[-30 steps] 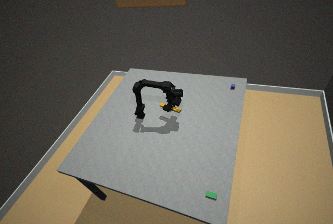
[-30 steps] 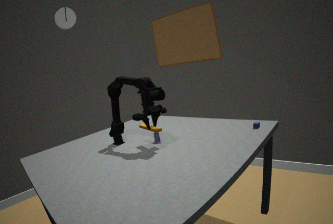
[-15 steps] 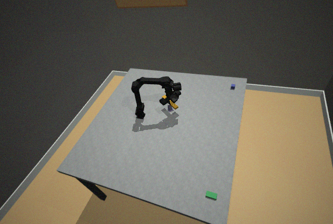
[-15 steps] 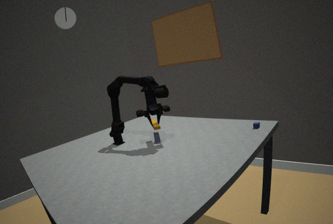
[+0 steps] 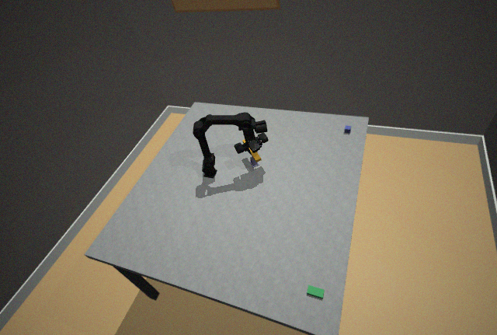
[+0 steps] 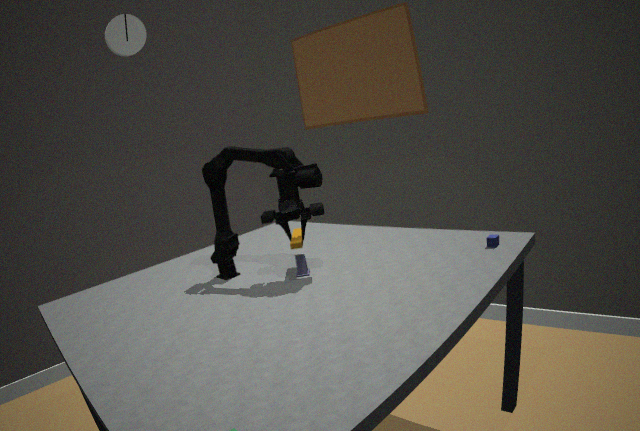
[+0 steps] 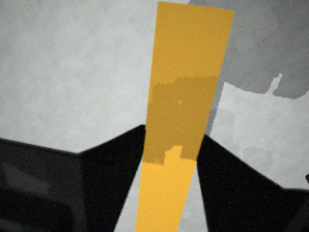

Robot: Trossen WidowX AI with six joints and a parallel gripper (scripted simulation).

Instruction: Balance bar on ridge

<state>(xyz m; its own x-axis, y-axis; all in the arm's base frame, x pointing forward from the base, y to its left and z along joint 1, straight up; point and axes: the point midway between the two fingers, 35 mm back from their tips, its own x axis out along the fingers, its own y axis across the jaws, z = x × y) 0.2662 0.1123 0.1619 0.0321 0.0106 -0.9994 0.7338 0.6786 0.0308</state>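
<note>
My gripper (image 5: 251,148) (image 6: 296,234) (image 7: 172,135) is shut on the orange bar (image 5: 255,155) (image 6: 296,239) (image 7: 185,72) near its middle and holds it in the air. In the wrist view the bar runs lengthwise between the two dark fingers. The small purple ridge (image 5: 253,162) (image 6: 301,265) stands on the grey table (image 5: 241,235) (image 6: 258,354) just below the bar, with a gap between them. The ridge is hidden in the wrist view.
A small blue cube (image 5: 347,129) (image 6: 492,240) sits near the table's far right corner. A flat green block (image 5: 315,291) lies near the front right corner. The arm's base (image 5: 209,170) (image 6: 225,259) stands left of the ridge.
</note>
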